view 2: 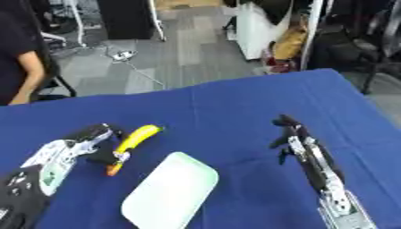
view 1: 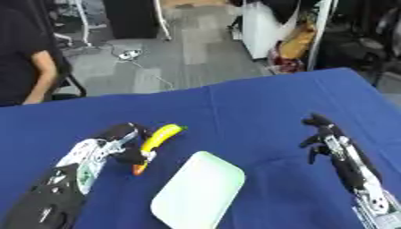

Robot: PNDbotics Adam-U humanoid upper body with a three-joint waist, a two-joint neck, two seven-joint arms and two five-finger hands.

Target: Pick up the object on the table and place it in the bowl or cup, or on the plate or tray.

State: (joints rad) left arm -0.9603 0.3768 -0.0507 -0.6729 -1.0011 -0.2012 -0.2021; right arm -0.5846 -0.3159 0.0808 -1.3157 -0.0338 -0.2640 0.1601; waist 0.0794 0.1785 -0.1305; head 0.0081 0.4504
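a blue table (view 1: pixel 258 103) fills the view, with a pale green rectangular tray (view 1: pixel 199 191) lying near its front edge. the left hand (view 1: pixel 100 150) reaches in from the lower left, its fingers curled round the lower part of a yellow banana-shaped object (view 1: pixel 156 140) with an orange end, just beside the tray's upper left corner. the right hand (view 2: pixel 301 147) is held above the cloth well apart to the right, fingers relaxed, holding nothing. the object looks light, stiff and smooth, probably plastic; a hold near its middle should stop it pivoting on the short carry to the tray.
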